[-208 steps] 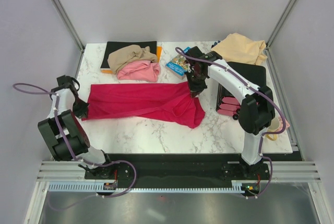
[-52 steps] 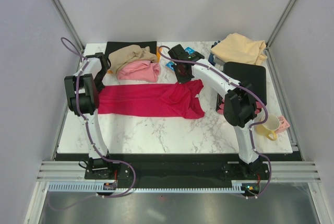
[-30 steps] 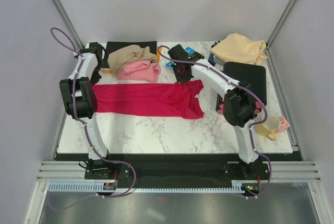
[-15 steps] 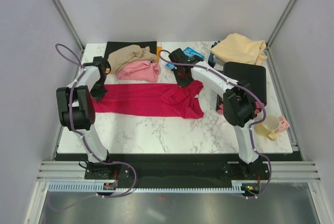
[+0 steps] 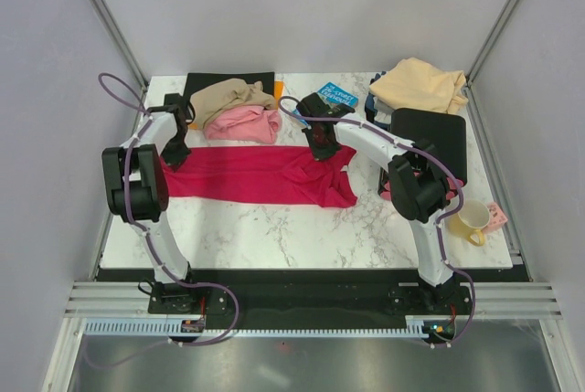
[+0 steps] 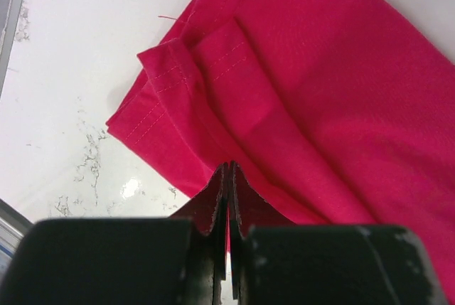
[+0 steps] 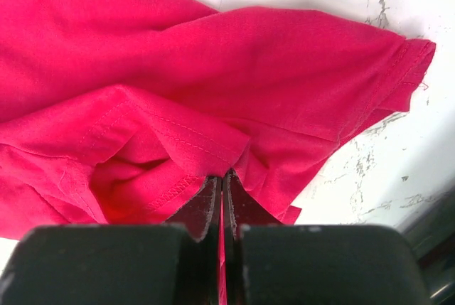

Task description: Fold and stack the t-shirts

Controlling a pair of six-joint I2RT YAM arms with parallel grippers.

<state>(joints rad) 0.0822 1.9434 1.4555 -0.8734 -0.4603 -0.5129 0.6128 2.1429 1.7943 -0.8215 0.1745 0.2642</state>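
Note:
The crimson red t-shirt (image 5: 256, 174) lies stretched in a long band across the middle of the table. My left gripper (image 5: 174, 151) is shut on its left end, where a thin fold of red cloth (image 6: 298, 84) sits between the fingertips. My right gripper (image 5: 322, 147) is shut on the bunched hem (image 7: 178, 141) at the shirt's back right. The tan-brown t-shirt (image 5: 228, 96) and the pink t-shirt (image 5: 243, 124) lie crumpled together at the back left. At the back right corner is the peach-cream t-shirt (image 5: 420, 84).
A black mat (image 5: 203, 80) lies under the tan-brown shirt. The blue book (image 5: 333, 95) is behind my right gripper. A black pad (image 5: 437, 134), pink items (image 5: 395, 184) and a yellow mug (image 5: 474, 220) fill the right side. Bare marble stretches along the front.
My left gripper came down from the back left corner onto the red shirt's left end and shut on it. The right gripper stayed shut on the hem, shifting only slightly.

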